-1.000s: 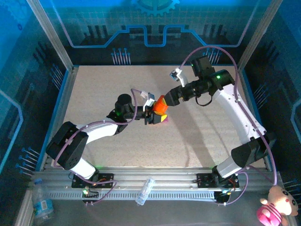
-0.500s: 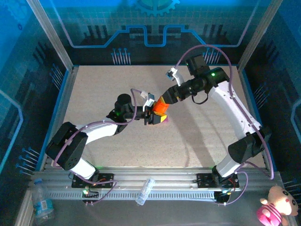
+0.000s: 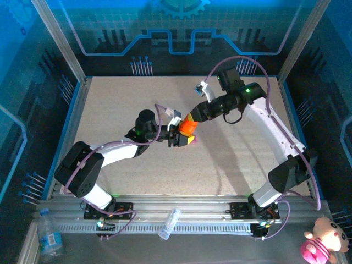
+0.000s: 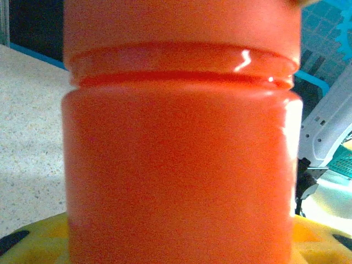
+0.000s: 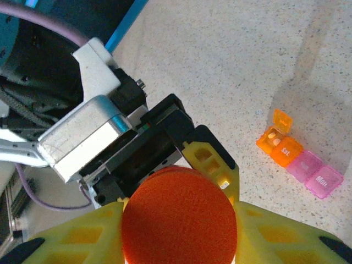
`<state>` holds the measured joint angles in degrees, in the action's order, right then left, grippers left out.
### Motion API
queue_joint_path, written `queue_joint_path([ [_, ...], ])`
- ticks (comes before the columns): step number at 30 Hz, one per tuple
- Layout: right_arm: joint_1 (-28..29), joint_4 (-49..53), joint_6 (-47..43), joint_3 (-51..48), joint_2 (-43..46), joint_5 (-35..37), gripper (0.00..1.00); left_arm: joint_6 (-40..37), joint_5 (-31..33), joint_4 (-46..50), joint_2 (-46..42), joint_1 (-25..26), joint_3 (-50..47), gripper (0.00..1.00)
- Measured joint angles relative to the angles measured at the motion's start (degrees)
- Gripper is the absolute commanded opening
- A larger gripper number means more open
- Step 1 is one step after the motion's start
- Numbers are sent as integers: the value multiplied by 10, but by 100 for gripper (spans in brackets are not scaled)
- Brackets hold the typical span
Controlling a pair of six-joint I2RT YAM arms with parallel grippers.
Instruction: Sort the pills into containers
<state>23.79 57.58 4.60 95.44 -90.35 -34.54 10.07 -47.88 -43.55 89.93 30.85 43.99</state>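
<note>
Where the two arms meet at the centre of the overhead frame, we find the left gripper (image 3: pixel 181 136) about half open on the body of an orange bottle (image 4: pixel 176 165). The right gripper (image 3: pixel 192 120) has its yellow fingers (image 5: pixel 280 234) on either side of the cap (image 5: pixel 179 212). They look pressed against it, though the edges blur. In the right wrist view we note the containers (image 5: pixel 297 157) at middle right on the table (image 5: pixel 220 66), one orange lid up, well apart from the bottle.
</note>
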Motion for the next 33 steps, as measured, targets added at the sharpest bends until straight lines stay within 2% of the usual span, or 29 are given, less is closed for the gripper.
queue_joint_path([
  [9,21,-193,221,-173,97,92,43,-20,25,33,12,2,0,0],
  [14,31,-232,274,-192,109,124,48,-21,42,34,12,2,0,0],
  [19,20,-196,253,-152,94,110,75,-25,52,6,12,2,0,0],
  [22,-11,-163,214,-113,93,78,85,-23,50,-19,12,-2,1,0],
  [26,-53,-111,139,-24,80,25,87,-7,34,-36,12,-11,8,0],
  [33,-58,-17,24,90,8,-28,88,17,-5,-45,12,-22,33,0],
])
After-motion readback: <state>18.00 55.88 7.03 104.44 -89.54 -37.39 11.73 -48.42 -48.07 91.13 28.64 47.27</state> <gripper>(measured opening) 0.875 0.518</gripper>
